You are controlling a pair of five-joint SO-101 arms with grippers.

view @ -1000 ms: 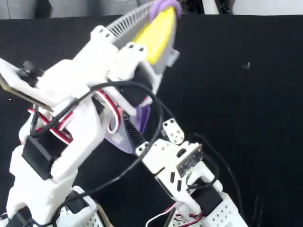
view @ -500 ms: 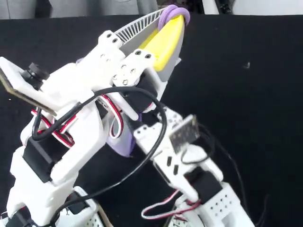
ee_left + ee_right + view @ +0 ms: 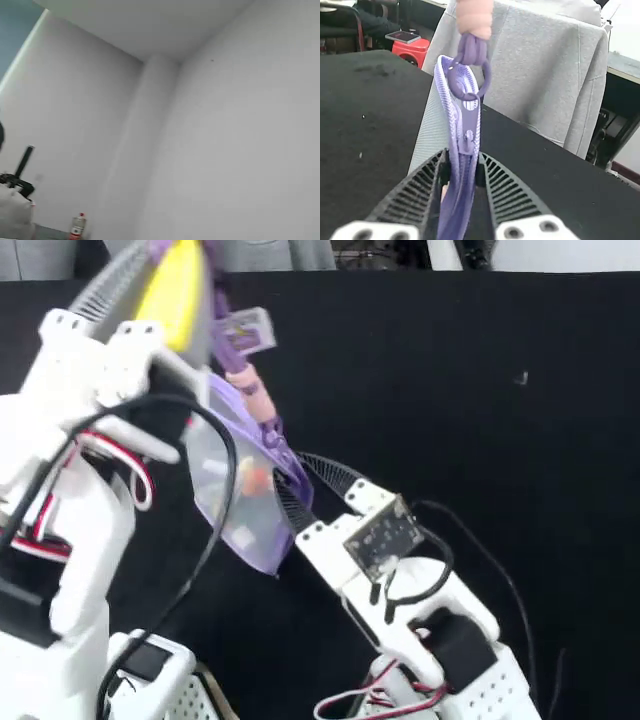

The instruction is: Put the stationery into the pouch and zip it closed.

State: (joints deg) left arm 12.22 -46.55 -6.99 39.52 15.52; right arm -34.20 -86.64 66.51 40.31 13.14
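A translucent purple pouch point(image 3: 235, 495) hangs off the black table, with small stationery pieces point(image 3: 254, 478) showing through its side. From its top a purple pull cord point(image 3: 240, 365) with pink beads runs up to my left gripper point(image 3: 150, 260). That gripper is raised at the far left, its yellow and grey fingers shut on the cord. My right gripper point(image 3: 292, 495) is shut on the pouch's edge from the right. In the right wrist view its black ribbed fingers point(image 3: 415, 200) clamp the zipper edge of the pouch point(image 3: 456, 210), with the zipper slider point(image 3: 468, 127), cord loop point(image 3: 472, 65) and a pink bead point(image 3: 474, 15) beyond them.
A small white tag point(image 3: 245, 332) dangles on the cord. The black table point(image 3: 500, 440) stretches to the right. In the right wrist view a grey cloth-draped chair point(image 3: 540, 75) and a red box point(image 3: 412, 50) stand past the table's far edge.
My left arm swung left with the cord, so the pouch now hangs stretched. The right arm shifted and its gripper closed on the pouch edge.
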